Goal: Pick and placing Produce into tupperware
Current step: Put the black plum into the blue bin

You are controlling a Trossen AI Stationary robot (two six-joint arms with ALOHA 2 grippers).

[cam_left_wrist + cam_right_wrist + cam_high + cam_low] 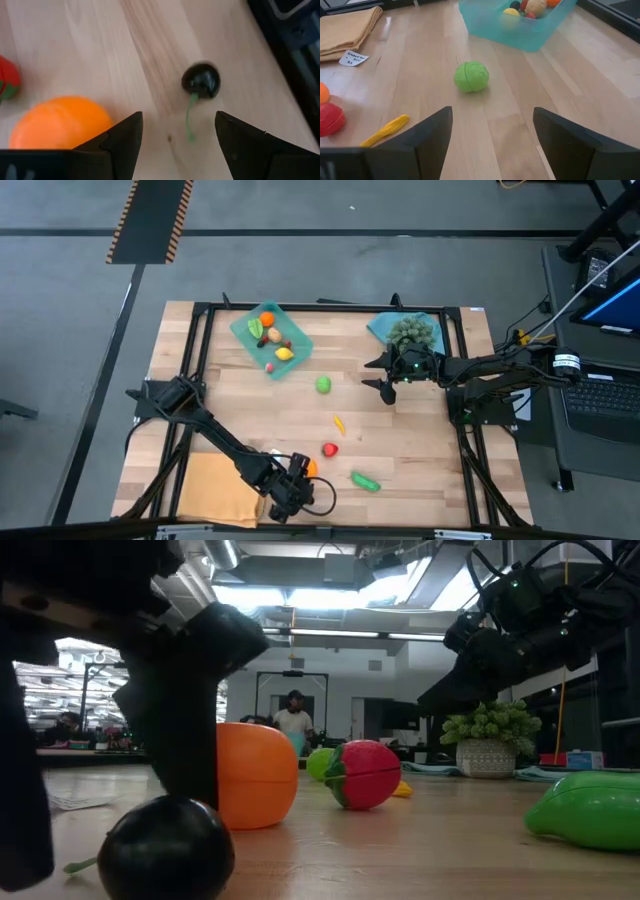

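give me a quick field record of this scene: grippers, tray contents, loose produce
left gripper: open, above the dark cherry, beside the orange fruit
right gripper: open, empty, facing the green ball
tupperware: holds several small fruits
loose on table: red piece, yellow piece, green pod

Teal tupperware (296, 340) part-filled; produce (323, 384) scattered on table.

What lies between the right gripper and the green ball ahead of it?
Nothing: in the right wrist view, only bare wood separates the open right gripper from the green ball. The high view shows the same.
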